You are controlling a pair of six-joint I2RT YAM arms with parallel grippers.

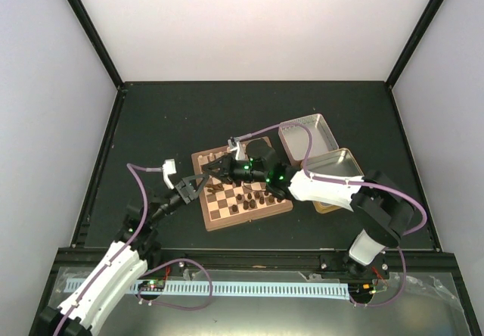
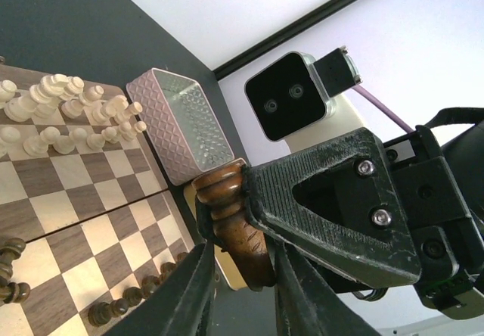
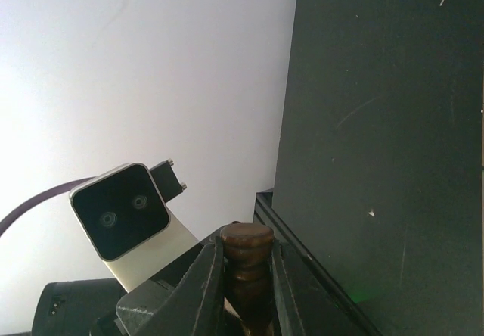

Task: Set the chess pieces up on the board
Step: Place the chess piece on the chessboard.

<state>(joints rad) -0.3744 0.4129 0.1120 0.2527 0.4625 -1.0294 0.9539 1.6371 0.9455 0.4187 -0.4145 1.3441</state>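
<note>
The right hand clamps a dark brown turned wooden chess piece above the chequered wooden board. The left hand sits narrow around it, its grip uncertain. The right should release only once the left holds firmly.

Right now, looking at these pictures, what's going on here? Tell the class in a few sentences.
Two robot arms are setting up a chessboard. Above it, the right hand grips a dark chess piece, and the left hand sits clamped around the same piece, so it looks like a handover. The cream pieces stand in two rows along one edge, and other dark pieces stand on the opposite half. An open tin sits beside the board.
</note>
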